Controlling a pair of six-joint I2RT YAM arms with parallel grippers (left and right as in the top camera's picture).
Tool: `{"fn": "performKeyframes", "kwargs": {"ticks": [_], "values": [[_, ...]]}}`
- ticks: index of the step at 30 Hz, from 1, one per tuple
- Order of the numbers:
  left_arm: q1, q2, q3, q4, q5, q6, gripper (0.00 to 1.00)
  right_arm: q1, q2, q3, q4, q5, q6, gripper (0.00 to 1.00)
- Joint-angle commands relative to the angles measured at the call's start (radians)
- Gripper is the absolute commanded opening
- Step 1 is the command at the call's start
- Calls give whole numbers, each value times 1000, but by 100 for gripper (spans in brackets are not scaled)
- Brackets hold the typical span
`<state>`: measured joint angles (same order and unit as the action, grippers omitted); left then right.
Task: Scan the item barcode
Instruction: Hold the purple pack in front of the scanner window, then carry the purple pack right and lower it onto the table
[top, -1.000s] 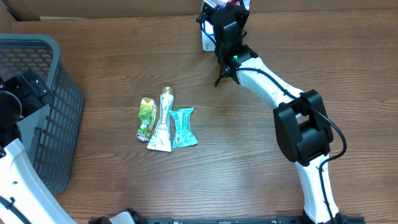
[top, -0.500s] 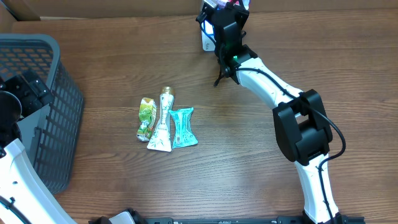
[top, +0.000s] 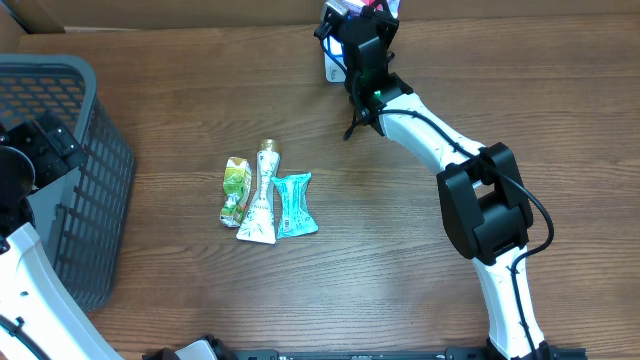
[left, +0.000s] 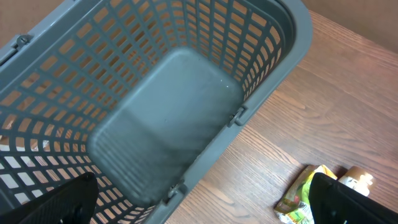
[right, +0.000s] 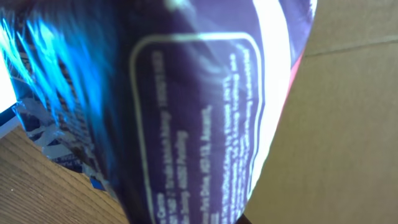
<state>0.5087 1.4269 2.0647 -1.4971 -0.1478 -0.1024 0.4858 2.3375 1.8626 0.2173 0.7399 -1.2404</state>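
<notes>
Right wrist: purple pouch (right: 186, 112) seemingly pinched in right tool (top: 360, 18).

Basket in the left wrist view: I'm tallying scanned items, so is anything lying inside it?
No, the basket shows only its bare grey floor and slotted walls, with nothing in it.

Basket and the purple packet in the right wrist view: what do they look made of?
The basket looks like matte grey moulded plastic: even lattice walls, smooth solid floor. The purple packet is probably glossy plastic film: blue glare streaks, creases, printed text.
</notes>
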Motion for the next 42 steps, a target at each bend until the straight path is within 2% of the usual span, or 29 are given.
{"fn": "performKeyframes", "kwargs": {"ticks": [1, 6, 11, 16, 19, 23, 27, 31, 36, 42], "values": [[2, 0, 11, 2, -9, -10, 100, 1, 10, 7, 33, 22, 18, 4], [2, 0, 11, 2, -9, -10, 100, 20, -51, 7, 45, 45, 69, 4], [2, 0, 11, 2, -9, -10, 100, 24, -213, 7, -290, -89, 216, 4], [2, 0, 11, 2, -9, -10, 100, 18, -409, 7, -645, -351, 541, 4], [2, 0, 11, 2, -9, -10, 99, -8, -541, 7, -838, -674, 808, 4], [2, 0, 11, 2, -9, -10, 100, -83, -652, 7, -1060, -1078, 1096, 4], [2, 0, 11, 2, -9, -10, 100, -172, -666, 6, -1296, -1236, 1183, 4], [2, 0, 11, 2, -9, -10, 100, -275, -615, -3, -1481, -1246, 1315, 4], [2, 0, 11, 2, -9, -10, 99, -386, -538, -82, -1482, -1233, 1385, 4], [2, 0, 11, 2, -9, -10, 100, -533, -462, -260, -1334, -1212, 1530, 4]]}}
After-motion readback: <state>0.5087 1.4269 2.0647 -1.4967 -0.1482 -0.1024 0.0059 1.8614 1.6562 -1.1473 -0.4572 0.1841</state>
